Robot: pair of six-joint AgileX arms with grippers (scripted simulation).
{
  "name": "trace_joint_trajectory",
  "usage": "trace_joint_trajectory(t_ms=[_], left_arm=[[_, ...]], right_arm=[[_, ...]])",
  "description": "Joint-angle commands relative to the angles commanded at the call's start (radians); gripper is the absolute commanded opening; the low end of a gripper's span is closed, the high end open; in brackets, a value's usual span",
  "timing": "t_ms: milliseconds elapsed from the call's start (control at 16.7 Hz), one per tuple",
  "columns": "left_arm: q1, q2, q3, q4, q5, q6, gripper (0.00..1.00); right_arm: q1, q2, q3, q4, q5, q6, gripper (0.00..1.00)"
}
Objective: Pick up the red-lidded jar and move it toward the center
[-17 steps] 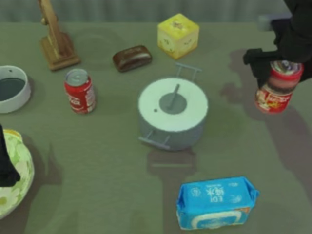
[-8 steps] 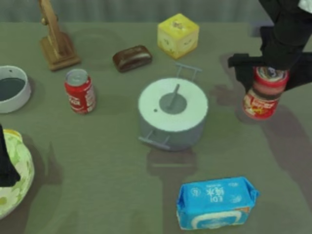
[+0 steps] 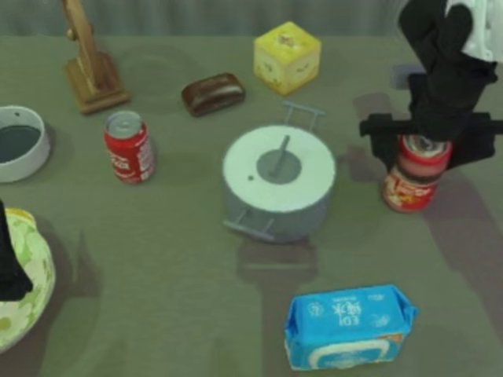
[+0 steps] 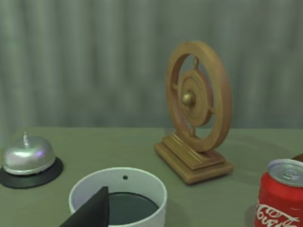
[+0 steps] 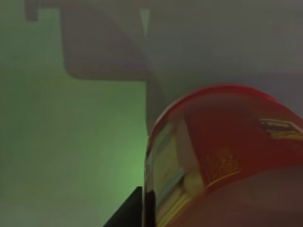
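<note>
The red-lidded jar (image 3: 412, 182), with its busy white-brown-red label, is upright just right of the grey pot (image 3: 279, 182). My right gripper (image 3: 424, 143) comes down from above and is shut on its lid end. In the right wrist view the jar (image 5: 222, 151) fills the lower right of the frame, and one dark finger (image 5: 132, 213) presses against its side. Whether the jar rests on the table or hangs just above it I cannot tell. My left gripper (image 3: 9, 267) is parked at the table's left edge, open; a single finger (image 4: 92, 213) shows over the white ring.
A red soda can (image 3: 130, 147), brown loaf (image 3: 213, 93), yellow cube (image 3: 287, 56) and wooden wheel stand (image 3: 90, 67) lie across the back. A white ring dish (image 3: 20, 143) and green bowl (image 3: 27, 294) sit at left, a blue wipes pack (image 3: 348, 326) in front.
My right gripper has carried the jar leftward and a little nearer, from the right edge to close beside the pot. The left arm has not moved.
</note>
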Motion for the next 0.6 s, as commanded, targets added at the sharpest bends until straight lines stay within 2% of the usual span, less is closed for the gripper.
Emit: trace_joint_trajectory(t_ms=[240,600], left_arm=[[0.0,0.0,0.0,0.0,0.0,0.0,1.0],[0.0,0.0,0.0,0.0,0.0,0.0,1.0]], right_arm=[[0.0,0.003,-0.005,0.006,0.0,0.0,0.0],[0.0,0.003,-0.005,0.006,0.0,0.0,0.45]])
